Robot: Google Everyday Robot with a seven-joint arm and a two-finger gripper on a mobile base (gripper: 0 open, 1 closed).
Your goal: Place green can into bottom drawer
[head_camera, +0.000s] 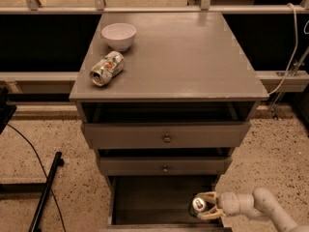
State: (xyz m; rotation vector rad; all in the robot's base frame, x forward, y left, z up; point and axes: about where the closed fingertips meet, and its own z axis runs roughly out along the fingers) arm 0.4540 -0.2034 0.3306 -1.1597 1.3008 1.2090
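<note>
Where our tool (pixel 200 206) reaches in from the lower right, we see its two pale fingers (pixel 206 195) clamped above and below the green can (pixel 198 204), which is held on its side with a silver end towards us, low over the right front corner of the open bottom drawer (pixel 145 197). Whether the can touches the dark floor we cannot tell. Above sit the middle drawer (pixel 145 167) and top drawer (pixel 125 137), and on the surface (pixel 193 57) a white bowl (pixel 119 35) stands near a second can (pixel 106 68) lying on its side.
</note>
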